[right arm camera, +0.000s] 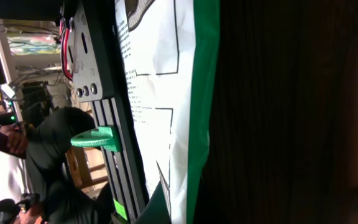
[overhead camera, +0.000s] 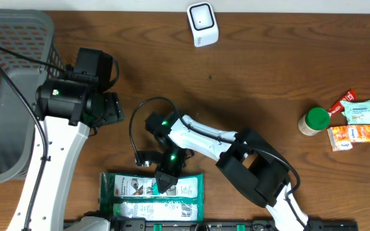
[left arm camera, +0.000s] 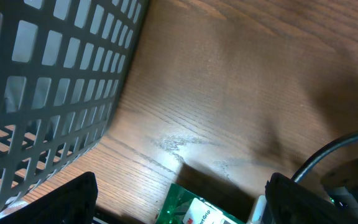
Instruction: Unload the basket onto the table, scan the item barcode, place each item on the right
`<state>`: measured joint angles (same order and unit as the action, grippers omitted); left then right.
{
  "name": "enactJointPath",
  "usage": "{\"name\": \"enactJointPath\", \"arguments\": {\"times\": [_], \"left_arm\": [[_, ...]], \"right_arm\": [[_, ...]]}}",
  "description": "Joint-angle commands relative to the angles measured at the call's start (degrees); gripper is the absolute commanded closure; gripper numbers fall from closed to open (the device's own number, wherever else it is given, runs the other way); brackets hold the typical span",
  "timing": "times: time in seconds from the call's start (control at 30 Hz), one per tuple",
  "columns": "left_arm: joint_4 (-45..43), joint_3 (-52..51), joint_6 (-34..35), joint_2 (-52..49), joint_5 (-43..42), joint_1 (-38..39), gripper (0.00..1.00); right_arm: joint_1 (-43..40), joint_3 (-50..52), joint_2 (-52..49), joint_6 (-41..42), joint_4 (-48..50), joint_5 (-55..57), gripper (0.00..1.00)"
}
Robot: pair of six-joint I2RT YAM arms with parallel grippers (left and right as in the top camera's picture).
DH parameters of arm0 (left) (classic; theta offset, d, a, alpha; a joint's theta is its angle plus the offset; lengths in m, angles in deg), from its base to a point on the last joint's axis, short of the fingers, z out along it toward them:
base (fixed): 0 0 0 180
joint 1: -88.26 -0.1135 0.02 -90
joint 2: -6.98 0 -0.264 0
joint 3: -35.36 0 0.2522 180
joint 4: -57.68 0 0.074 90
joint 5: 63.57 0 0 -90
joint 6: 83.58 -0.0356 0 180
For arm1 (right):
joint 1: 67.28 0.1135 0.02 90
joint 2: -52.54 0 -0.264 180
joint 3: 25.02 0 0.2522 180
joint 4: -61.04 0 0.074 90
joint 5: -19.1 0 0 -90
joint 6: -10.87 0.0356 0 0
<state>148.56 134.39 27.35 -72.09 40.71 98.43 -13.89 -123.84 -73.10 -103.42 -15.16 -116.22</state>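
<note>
Overhead: I see the green-and-white pack [overhead camera: 151, 196] lying flat at the front edge of the table [overhead camera: 255, 83]. The right gripper [overhead camera: 166, 182] is closed over its top edge, grip unconfirmed. The left gripper [overhead camera: 113, 108] sits beside the grey basket [overhead camera: 11, 38].
Left wrist: fingers [left arm camera: 64, 202] spread wide, nothing between.
Right wrist: pack runs down the middle of the frame, own jaws not visible.
</note>
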Motion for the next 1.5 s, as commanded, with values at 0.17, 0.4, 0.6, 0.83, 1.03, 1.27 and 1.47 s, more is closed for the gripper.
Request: {"name": "enactJointPath", "arguments": {"times": [0.17,0.4,0.6,0.83,1.03,1.27,1.47], "left_arm": [[0.2,0.24,-0.11,0.04,0.37,-0.13,0.12],[0.2,0.22,-0.11,0.04,0.37,-0.13,0.12],[0.2,0.24,-0.13,0.04,0.37,-0.13,0.12],[0.2,0.22,-0.13,0.04,0.35,-0.13,0.12],[0.2,0.24,-0.13,0.04,0.37,-0.13,0.12],[0.2,0.22,-0.13,0.04,0.35,-0.13,0.12],[0.2,0.24,-0.13,0.04,0.37,-0.13,0.12]], "right_arm": [[-4.94,-5.29,6.69,0.09,-5.86,5.86,0.99],[-13.35,-8.11,18.08,2.14,-8.74,9.6,0.99],[-18.27,-11.37,27.02,10.78,-11.91,30.58,0.99],[-19.06,-28.83,26.08,6.34,-19.65,40.22,0.99],[-19.04,-36.46,25.57,-6.43,-6.49,46.64,0.99],[-19.1,-35.95,22.34,-35.1,-0.7,47.36,0.99],[-19.12,-35.95,15.37,-43.15,6.23,54.51,0.99]]}}
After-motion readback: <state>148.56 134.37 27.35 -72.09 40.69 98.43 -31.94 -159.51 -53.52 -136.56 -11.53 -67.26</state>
